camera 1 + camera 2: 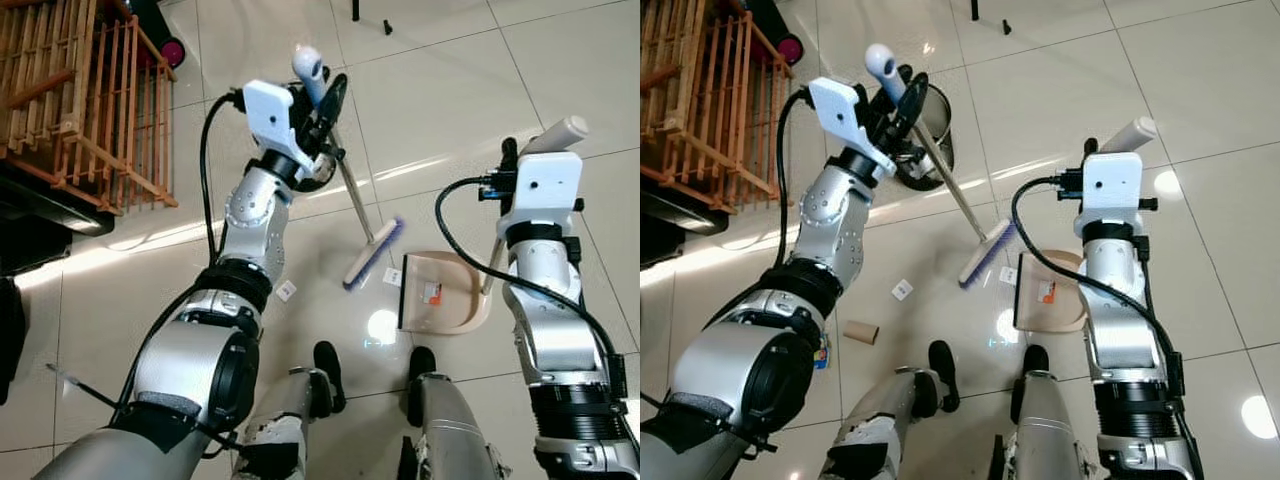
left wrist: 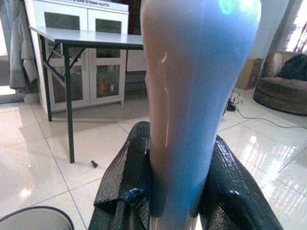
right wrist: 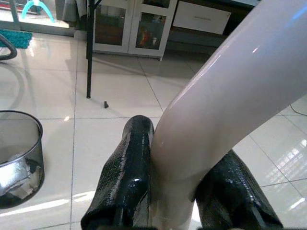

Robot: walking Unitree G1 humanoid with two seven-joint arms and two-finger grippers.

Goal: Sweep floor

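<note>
Floor [image 1: 440,90]: glossy tile
Left gripper [image 1: 328,105]: jaws clenched on broom [image 1: 372,252]
Right gripper [image 1: 512,152]: jaws clenched on dustpan [image 1: 440,292] handle

Left arm raised, bent at elbow, wrist turned inward. Left gripper [image 1: 325,100] closed around the upper grip of the broom handle [image 1: 310,68]; in left wrist view both black fingers [image 2: 129,177] press either side of the handle.

Right arm lower, forearm near level. Right gripper [image 3: 177,187] clamped on the dustpan handle [image 1: 1132,133] just below its top end; fingers [image 3: 127,172] flank the handle's curve. Black cable loops off each wrist.

Both legs visible below, feet [image 1: 327,365] set apart, nearer the body than the broom head.
</note>
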